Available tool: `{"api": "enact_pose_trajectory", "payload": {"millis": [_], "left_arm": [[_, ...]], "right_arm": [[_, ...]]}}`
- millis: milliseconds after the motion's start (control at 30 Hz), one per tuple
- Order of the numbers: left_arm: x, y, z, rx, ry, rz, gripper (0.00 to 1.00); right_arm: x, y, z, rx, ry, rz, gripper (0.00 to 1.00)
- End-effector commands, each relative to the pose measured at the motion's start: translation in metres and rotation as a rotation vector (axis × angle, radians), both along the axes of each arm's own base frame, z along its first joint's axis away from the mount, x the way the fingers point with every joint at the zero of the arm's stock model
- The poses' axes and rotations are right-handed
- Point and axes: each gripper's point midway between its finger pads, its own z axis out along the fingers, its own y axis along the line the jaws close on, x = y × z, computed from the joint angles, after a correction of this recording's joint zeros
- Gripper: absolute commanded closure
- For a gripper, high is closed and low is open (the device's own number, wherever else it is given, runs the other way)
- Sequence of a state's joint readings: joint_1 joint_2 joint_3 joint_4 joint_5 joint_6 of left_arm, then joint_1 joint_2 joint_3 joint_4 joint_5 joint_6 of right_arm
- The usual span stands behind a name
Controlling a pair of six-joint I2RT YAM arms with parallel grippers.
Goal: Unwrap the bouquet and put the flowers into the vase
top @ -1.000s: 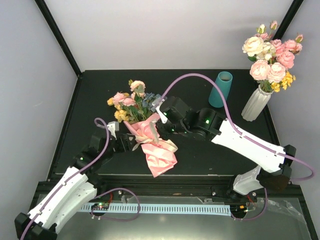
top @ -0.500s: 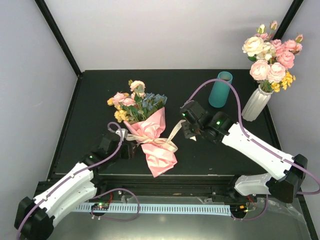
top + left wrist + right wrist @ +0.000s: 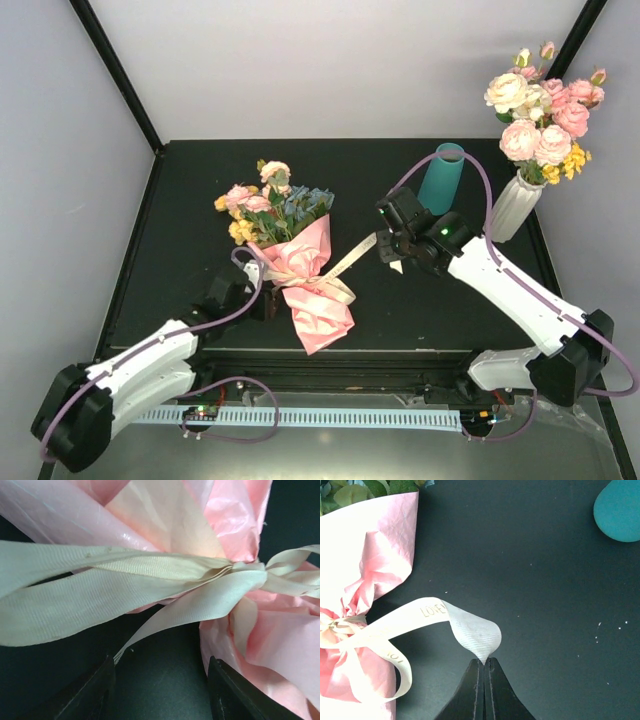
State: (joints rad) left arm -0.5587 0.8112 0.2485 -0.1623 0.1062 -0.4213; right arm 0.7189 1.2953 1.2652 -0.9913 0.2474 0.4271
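Black and matte, the table (image 3: 180,200) runs from the arm bases out to a pale back wall. Nearest me, at about 7 o'clock, the left gripper (image 3: 160,690) sits low against the bouquet (image 3: 300,270). Its fingers are apart, bands of ribbon (image 3: 470,627) cross just above them, and nothing is clamped. The bouquet lies flat just left of the table's middle, heads toward 11 o'clock, tail toward 5. The right gripper (image 3: 484,666) is pinched tight on the ribbon's free end, which stretches out toward 2 o'clock.

My worry is that nothing pins the bunch. A harder pull could drag the whole light bundle instead of loosening the knot. The slick tail could also slip out of that thin pinch.

The ribbon is cream, finely ribbed weave with gold lettering. The paper (image 3: 235,510) is glossy pink, crinkled and gathered at the knot. The flowers (image 3: 265,205) are small pink, yellow and blue blooms with green leaves. Farther off, at 1 o'clock, stands the vase (image 3: 441,180), a smooth, teal, tapered cylinder well apart from the bouquet. At 2 o'clock a white ribbed vase (image 3: 512,205) holds bigger roses.
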Motion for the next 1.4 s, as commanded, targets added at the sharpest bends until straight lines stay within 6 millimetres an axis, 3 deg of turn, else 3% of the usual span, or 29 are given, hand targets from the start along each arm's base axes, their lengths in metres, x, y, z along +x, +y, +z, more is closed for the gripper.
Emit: {"api": "enact_pose_trajectory", "payload": {"millis": [0,400,533,900,1100,1133,1267,1367], "left_arm": [[0.011,-0.014,0.006,-0.02,-0.045,-0.043,0.47],[0.027,-0.002,-0.01,0.015,-0.058,0.073,0.64],[0.03,-0.003,-0.016,0.037,-0.032,0.085,0.64],[0.025,-0.026,-0.011,-0.02,-0.052,-0.031,0.98],[0.017,-0.018,-0.007,-0.006,-0.026,0.021,0.97],[0.017,-0.012,-0.006,-0.001,-0.029,0.05,0.87],[0.016,0.012,-0.003,0.026,-0.059,0.175,0.14],[0.017,0.019,-0.002,0.016,-0.089,0.207,0.06]], "right_arm": [[0.003,0.008,-0.002,0.018,0.007,0.028,0.98],[-0.001,0.01,-0.004,0.009,0.019,0.067,0.98],[-0.001,0.007,-0.004,0.001,0.017,0.067,0.98],[-0.007,0.004,-0.01,0.013,0.042,0.053,0.98],[-0.012,0.001,-0.012,0.023,0.044,0.049,0.98],[-0.012,0.001,-0.013,0.028,0.045,0.049,0.98],[-0.015,0.002,-0.014,0.048,0.05,0.055,0.98],[-0.016,0.003,-0.015,0.056,0.056,0.057,0.99]]}}
